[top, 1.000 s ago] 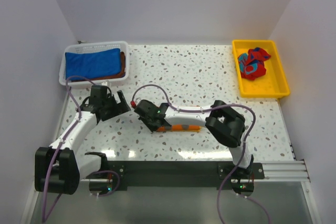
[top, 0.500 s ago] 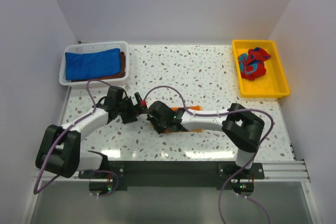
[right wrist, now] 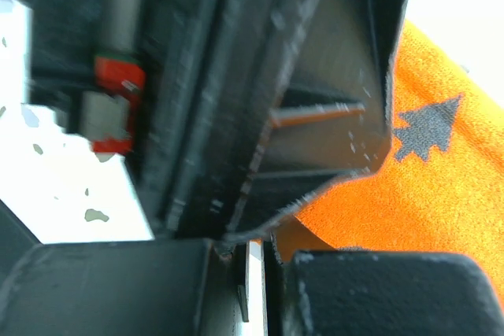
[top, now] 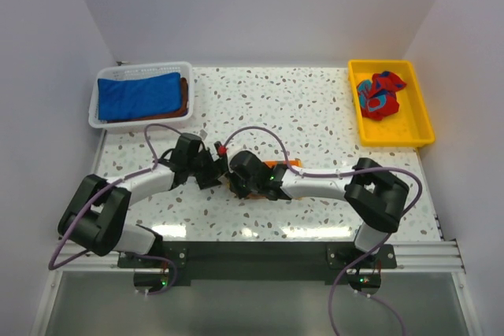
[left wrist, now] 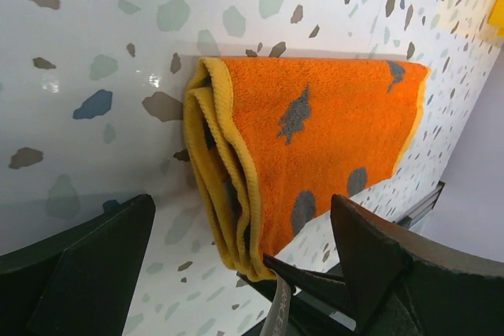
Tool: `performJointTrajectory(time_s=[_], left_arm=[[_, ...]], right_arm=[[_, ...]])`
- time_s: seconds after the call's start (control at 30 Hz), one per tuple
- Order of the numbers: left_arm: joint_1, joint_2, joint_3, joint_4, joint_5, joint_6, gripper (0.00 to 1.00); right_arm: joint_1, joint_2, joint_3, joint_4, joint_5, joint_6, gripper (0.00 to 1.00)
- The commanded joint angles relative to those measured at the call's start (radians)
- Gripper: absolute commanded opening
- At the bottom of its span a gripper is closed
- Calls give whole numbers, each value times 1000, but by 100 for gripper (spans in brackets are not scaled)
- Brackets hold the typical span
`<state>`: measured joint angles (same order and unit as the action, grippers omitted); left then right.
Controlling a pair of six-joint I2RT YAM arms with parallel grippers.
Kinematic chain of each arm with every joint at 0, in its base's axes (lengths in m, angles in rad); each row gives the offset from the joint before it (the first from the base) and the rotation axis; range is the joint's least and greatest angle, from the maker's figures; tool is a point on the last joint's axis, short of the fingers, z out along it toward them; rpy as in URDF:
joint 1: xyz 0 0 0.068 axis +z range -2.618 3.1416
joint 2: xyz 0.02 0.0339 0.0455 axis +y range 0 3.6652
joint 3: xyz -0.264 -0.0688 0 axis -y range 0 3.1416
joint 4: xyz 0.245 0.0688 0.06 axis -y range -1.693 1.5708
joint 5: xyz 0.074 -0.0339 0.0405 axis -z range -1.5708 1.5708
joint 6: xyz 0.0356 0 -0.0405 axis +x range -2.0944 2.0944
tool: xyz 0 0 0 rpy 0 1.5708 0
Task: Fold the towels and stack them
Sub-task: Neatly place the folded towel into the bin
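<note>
A folded orange towel with grey spots [left wrist: 331, 123] lies on the speckled table, mostly hidden under my right arm in the top view [top: 282, 165]. My right gripper [top: 242, 176] is shut on the towel's left near corner, and the towel's label hangs beside its thin jaws; the orange cloth [right wrist: 441, 179] shows just past my right gripper [right wrist: 256, 269]. My left gripper [top: 211, 169] stands wide open facing the towel's folded left end, one finger on either side [left wrist: 240, 214], not touching it. A blue towel [top: 140, 94] lies on a rust-brown towel [top: 184, 94] in the basket. A crumpled red and blue towel [top: 379, 95] sits in the tray.
The white lattice basket [top: 142, 121] stands at the back left and the yellow tray [top: 394, 135] at the back right. Both arms' purple cables loop over the middle of the table. A dark rail runs along the table's near edge.
My left arm has swung right, from in front of the basket to the towel's left end. My right gripper has risen slightly, still shut on the towel.
</note>
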<state>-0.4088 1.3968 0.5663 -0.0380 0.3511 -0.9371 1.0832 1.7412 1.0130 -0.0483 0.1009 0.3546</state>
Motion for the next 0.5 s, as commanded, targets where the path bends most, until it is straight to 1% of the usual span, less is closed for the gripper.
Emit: performJointTrajectory(time_s=[0.0, 0.07, 0.13, 0.17, 0.23, 0.27, 0.3, 0.33, 0.37, 0.4, 0.43, 0.47], left_arm=[[-47, 31, -37, 61, -66, -67, 98], [-54, 39, -52, 85, -75, -84, 95], [-58, 47, -65, 101, -83, -97, 89], [-58, 51, -65, 110, -87, -100, 83], [-59, 64, -59, 118, -89, -100, 75], [-61, 67, -57, 128, -89, -100, 68], [-64, 70, -56, 135, -89, -97, 54], [-67, 73, -48, 139, -90, -94, 44], [-70, 74, -43, 136, -93, -91, 22], [-71, 74, -37, 132, -98, -77, 11], [-73, 73, -17, 122, -104, -68, 4], [-73, 71, -3, 92, -116, -57, 0]], right_arm=[[-6, -63, -22, 100, -1, 30, 0], [-5, -66, -27, 111, -4, 34, 0], [-5, -66, -30, 119, -12, 34, 0], [-6, -69, -33, 120, -16, 34, 0], [-6, -68, -37, 125, -17, 32, 0], [-5, -69, -40, 126, -17, 32, 0], [-6, -68, -44, 128, -18, 30, 0], [-5, -69, -47, 130, -20, 30, 0], [-5, -68, -48, 131, -18, 29, 0], [-6, -72, -51, 134, -14, 26, 0], [-6, -74, -54, 137, -10, 24, 0], [-6, -78, -59, 136, -7, 24, 6]])
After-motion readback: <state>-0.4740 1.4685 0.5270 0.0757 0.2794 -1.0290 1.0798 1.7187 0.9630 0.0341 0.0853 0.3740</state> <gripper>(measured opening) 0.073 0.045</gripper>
